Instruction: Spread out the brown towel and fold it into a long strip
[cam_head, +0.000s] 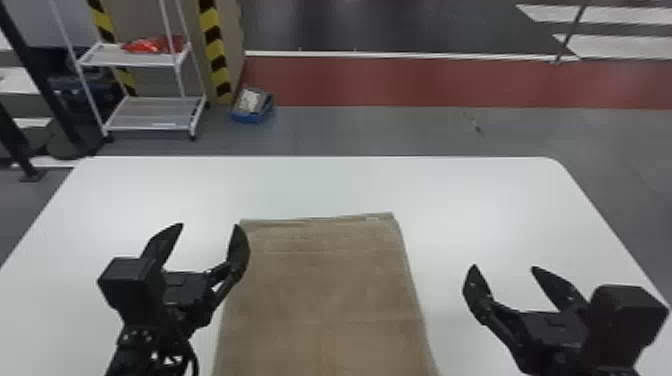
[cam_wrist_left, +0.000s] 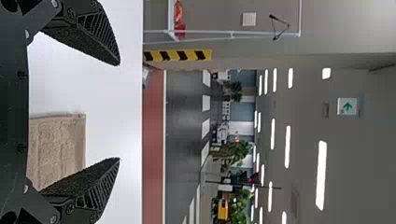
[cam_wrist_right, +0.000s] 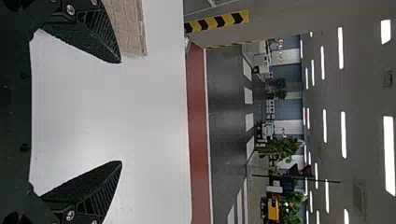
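Note:
The brown towel (cam_head: 325, 295) lies flat on the white table, its far edge straight across and its near part running out of the head view at the bottom. Over the towel's left edge is my left gripper (cam_head: 209, 227), open and holding nothing. My right gripper (cam_head: 502, 270) stands open to the right of the towel, above bare table. In the left wrist view the towel (cam_wrist_left: 58, 149) lies beyond the open left gripper (cam_wrist_left: 119, 111). The right wrist view has the towel (cam_wrist_right: 128, 28) behind one finger of the open right gripper (cam_wrist_right: 121, 112).
The white table (cam_head: 320, 187) extends past the towel on the far, left and right sides. Behind it on the floor stand a white wheeled rack (cam_head: 155, 112) with a red item on its shelf, and a small blue bin (cam_head: 251, 106).

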